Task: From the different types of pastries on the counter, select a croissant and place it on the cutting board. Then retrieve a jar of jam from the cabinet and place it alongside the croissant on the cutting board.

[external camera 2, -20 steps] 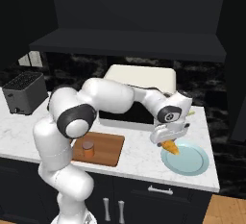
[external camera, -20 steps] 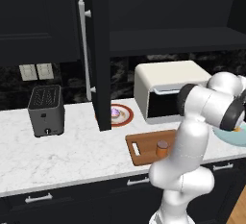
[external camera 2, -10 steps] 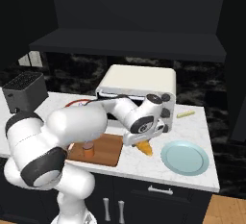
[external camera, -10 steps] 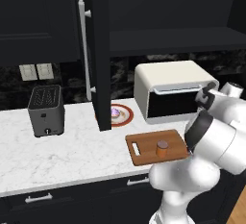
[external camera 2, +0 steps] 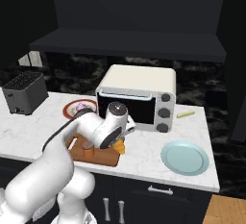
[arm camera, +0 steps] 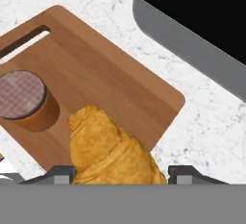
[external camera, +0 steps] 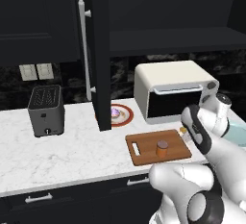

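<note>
Nearby, jar of jam [arm camera: 21, 95], toaster oven [arm camera: 202, 31], croissant [arm camera: 113, 153]

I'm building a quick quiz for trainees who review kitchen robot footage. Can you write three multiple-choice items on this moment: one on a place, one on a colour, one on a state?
1. Where does the jar of jam stand?
A. on the cutting board
B. on the blue plate
C. on top of the toaster

2. What colour is the plate at the counter's right end?
A. red
B. light blue
C. black

3. What is the claw doing?
A. open, holding nothing
B. shut on the jar's lid
C. shut on the croissant

Key: 1 A, the jar sits on the cutting board. 2 B, the plate is pale blue. 3 C, the croissant sits between the fingers of the claw above the board's end.
</note>
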